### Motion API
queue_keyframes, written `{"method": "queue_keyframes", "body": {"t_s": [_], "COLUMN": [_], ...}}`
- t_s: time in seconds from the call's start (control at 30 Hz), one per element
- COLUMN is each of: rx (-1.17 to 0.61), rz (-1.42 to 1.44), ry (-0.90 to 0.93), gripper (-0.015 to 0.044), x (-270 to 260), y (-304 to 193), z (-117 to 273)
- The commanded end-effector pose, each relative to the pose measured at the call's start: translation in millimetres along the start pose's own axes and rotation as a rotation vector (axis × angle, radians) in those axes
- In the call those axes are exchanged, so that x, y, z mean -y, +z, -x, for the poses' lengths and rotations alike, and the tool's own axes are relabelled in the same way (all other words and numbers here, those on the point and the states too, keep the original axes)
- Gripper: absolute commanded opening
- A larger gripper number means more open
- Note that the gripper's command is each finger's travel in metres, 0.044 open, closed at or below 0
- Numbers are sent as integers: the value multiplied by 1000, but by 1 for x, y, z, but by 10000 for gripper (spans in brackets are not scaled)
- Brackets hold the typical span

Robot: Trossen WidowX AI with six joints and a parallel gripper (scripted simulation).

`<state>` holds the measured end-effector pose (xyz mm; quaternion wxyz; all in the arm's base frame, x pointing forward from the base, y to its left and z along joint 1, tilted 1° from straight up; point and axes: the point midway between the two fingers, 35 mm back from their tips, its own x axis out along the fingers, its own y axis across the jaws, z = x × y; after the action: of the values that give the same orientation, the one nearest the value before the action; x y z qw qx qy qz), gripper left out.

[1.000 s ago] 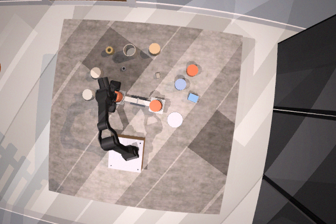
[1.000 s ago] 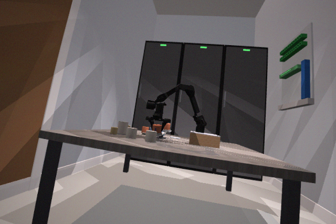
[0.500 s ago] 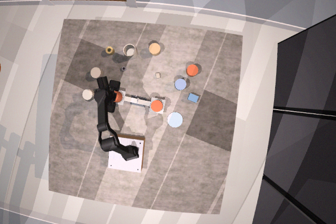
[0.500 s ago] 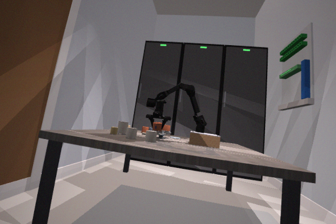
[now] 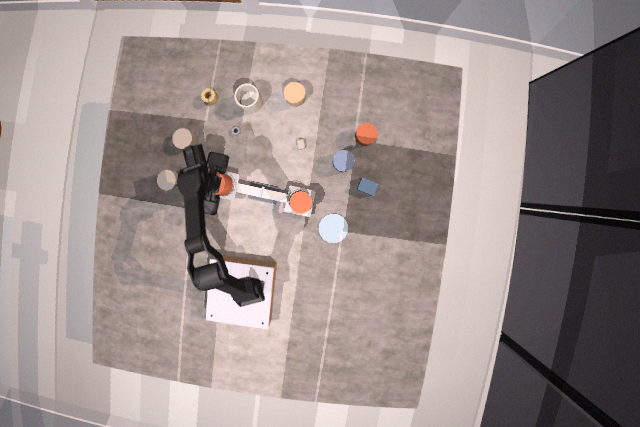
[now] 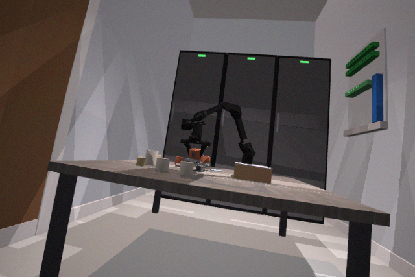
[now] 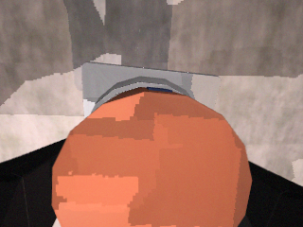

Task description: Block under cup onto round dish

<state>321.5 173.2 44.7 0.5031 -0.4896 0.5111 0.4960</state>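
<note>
My gripper [image 5: 214,183] [image 6: 194,152] [image 7: 148,147] points down and is shut on an orange cup [image 5: 225,184] [image 6: 194,150] [image 7: 189,161] at the balance's left end. The left pan [image 5: 234,177] [image 7: 99,78] lies under this cup; I cannot tell whether they touch. A dark blue patch shows at the cup's far edge in the wrist view. The other orange cup [image 5: 300,201] [image 6: 205,159] stands on the right pan [image 5: 305,213]. The white beam [image 5: 262,192] joins both ends. The pale round dish [image 5: 332,228] [image 6: 216,170] lies right of the balance, with no cup above it. A blue block is clearly visible right of the balance.
Two beige cylinders [image 5: 181,138] [image 5: 166,180] stand close left of the gripper. Behind are a yellow ring [image 5: 209,96], a white hollow cup [image 5: 256,102] and a tan cylinder [image 5: 294,93]. Red [image 5: 366,134] and blue [image 5: 343,160] cylinders and a blue box [image 5: 368,186] stand right.
</note>
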Motion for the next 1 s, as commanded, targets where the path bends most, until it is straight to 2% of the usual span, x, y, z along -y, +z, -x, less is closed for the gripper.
{"method": "queue_keyframes", "body": {"t_s": [0.0,0.97], "rx": [24,24], "rz": [10,10], "ry": [-19,-19], "gripper": [0,0], "x": [4,2], "y": [6,5], "z": [11,48]}}
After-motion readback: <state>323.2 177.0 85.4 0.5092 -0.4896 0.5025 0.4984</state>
